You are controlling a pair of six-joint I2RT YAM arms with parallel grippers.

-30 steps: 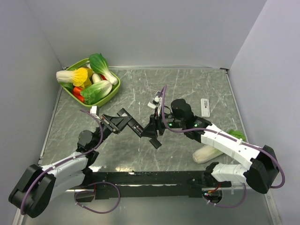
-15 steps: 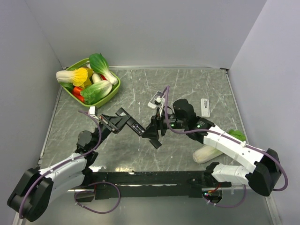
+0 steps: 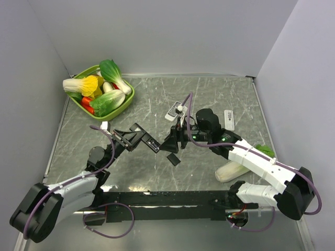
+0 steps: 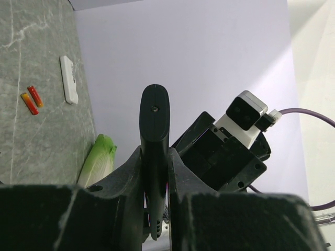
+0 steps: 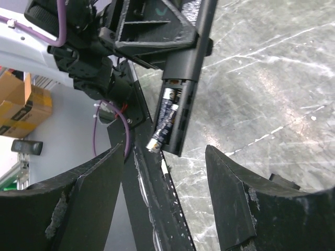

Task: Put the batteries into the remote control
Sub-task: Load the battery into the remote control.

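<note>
Batteries [image 5: 165, 116], two dark cells with silvery ends: lying side by side inside the uncovered compartment of the remote control [image 5: 184, 78]. Silvery end of the lower cell at the compartment's outer end, seemingly raised a little off its seat. Two further orange-red cells [image 4: 35, 96]: lying side by side on the table [image 3: 157, 99], near a white remote [image 4: 68, 79] and well apart from both arms.

Remote control: black and slim, held clear of the table above its middle, between the two arms. Compartment side turned toward the right wrist camera. Seen edge-on from the left wrist.

Left gripper [image 4: 155, 152]: jaws pressed tight against the two broad faces of the remote control, pinching it. Free end of the remote jutting out past the fingertips toward the right arm.

Right gripper [image 5: 165, 157]: jaws spread wide, one finger [image 5: 89, 204] on each side of the remote's free end. Touching neither the remote nor the cells. Nothing pinched.

Elsewhere on the table:
- Green basket [image 3: 131, 96] filled with toy vegetables, at the far left corner.
- White remote lying flat toward the far right side.
- Pale cabbage [image 3: 230, 171] with a green tip, lying beside the right forearm near the right edge.
</note>
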